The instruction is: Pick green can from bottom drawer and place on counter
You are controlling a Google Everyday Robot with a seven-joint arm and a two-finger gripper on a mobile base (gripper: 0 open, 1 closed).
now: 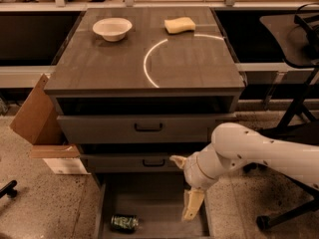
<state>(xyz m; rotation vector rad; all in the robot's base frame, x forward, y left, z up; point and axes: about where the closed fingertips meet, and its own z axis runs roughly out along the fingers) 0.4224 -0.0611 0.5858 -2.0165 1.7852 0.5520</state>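
Brown cardboard box (pixel 37 116) stands left of the cabinet. On the counter (pixel 99 66), a white bowl (pixel 112 29) sits far left, with a yellow sponge (pixel 179 25) to its right. The green can (pixel 123 222) lies on its side, near left in the open bottom drawer (pixel 154 203). The gripper (pixel 192 205) hangs over the drawer's right side, apart from the can; it is spread open.
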